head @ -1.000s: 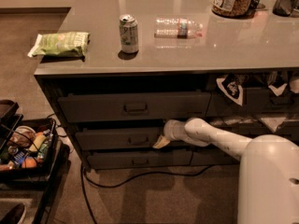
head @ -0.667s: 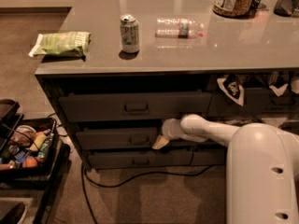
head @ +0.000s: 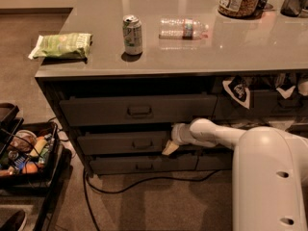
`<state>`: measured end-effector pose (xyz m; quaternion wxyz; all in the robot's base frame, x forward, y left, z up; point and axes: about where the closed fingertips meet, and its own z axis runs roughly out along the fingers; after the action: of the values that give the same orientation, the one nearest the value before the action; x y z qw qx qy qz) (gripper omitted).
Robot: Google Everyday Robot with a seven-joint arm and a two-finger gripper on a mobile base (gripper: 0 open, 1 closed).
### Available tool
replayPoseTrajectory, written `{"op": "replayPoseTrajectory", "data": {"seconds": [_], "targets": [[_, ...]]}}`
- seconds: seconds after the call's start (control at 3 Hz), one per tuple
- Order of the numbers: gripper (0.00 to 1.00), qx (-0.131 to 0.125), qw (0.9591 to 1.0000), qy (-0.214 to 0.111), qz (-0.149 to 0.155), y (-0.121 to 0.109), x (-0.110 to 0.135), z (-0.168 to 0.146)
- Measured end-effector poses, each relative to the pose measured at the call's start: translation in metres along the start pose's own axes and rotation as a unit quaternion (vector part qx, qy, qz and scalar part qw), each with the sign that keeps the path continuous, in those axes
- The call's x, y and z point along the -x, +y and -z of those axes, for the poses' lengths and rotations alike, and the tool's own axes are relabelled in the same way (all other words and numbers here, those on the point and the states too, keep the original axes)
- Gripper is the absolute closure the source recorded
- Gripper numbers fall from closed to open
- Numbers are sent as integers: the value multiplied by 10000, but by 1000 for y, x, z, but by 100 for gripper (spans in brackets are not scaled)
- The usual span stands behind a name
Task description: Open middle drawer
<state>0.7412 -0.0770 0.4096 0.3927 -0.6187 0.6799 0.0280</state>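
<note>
Camera view shows you the tool [head: 170, 147] at the right end of the wide, shallow dark-grey middle drawer [head: 110, 143], just right of its small rectangular pull handle [head: 142, 143]; you cannot tell whether it is grasping anything. That drawer sits below the grey counter [head: 240, 47], between the taller upper drawer [head: 96, 110] and the lowest drawer [head: 120, 165].

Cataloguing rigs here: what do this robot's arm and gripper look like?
The arm is glossy white, in smooth rounded segments, its near housing bearing two dark oval holes. The gripper, pale tan and wedge-shaped, sits at the middle drawer's right end.
</note>
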Motion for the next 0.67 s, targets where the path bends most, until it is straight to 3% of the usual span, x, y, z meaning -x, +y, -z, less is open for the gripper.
{"op": "replayPoseTrajectory", "data": {"seconds": [0.33,0.67], "targets": [[0,276,9995,174,31,3,-2,-3],[0,754,9968,268,-6,21,-7,-1]]}}
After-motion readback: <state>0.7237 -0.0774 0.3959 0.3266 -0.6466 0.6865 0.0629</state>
